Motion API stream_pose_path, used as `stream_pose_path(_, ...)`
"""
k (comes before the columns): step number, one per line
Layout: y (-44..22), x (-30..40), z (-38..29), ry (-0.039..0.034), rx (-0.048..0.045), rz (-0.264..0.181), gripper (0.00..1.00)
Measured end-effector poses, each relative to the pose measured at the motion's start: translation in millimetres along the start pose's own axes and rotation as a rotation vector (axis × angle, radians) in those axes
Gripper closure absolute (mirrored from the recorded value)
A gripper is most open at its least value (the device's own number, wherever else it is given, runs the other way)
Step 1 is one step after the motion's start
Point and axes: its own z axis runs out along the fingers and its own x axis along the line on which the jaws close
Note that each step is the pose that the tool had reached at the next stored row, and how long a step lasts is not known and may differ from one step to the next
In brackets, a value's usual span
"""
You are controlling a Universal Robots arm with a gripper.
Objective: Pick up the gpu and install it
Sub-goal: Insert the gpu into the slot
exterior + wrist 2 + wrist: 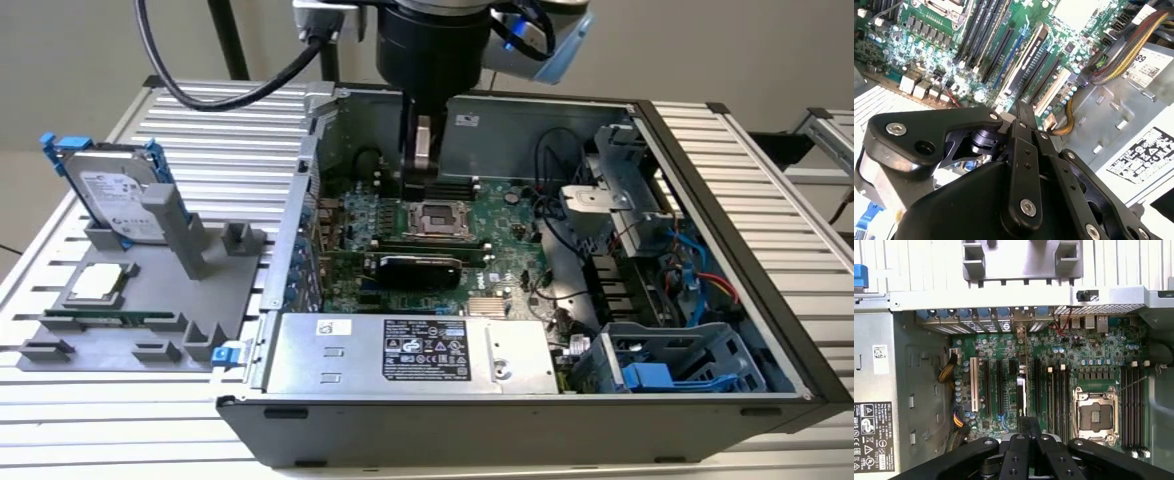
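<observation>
The gpu (420, 269) stands on edge in a slot of the green motherboard (514, 205), inside the open computer case (694, 160). Its black shroud faces the exterior view's front. In both wrist views it shows edge-on as a thin strip (1021, 390) (1026, 60) running to the case's rear bracket row. My gripper (416, 190) hangs above the board near the empty processor socket (434, 213), apart from the card. Its black fingers (1024, 427) are pressed together with nothing between them, and the tips (1021, 107) sit over the card.
A silver power supply (414, 350) fills the case's front. Blue drive cages (667, 365) and cable bundles (694, 250) crowd the exterior view's right. Outside the case, a grey fixture (227, 290) holds a hard drive with blue rails (118, 195), a processor chip (100, 285) and a memory stick (107, 318).
</observation>
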Motion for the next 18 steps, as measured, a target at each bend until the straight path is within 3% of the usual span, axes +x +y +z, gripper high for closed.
stream_pose_path(12, 0.9, -0.4, -26.6, 0.0, 0.0, 0.0, 1.0)
stream_pose_path(18, 0.9, -0.8, -24.0, 0.003, 0.0038, 0.0, 1.0)
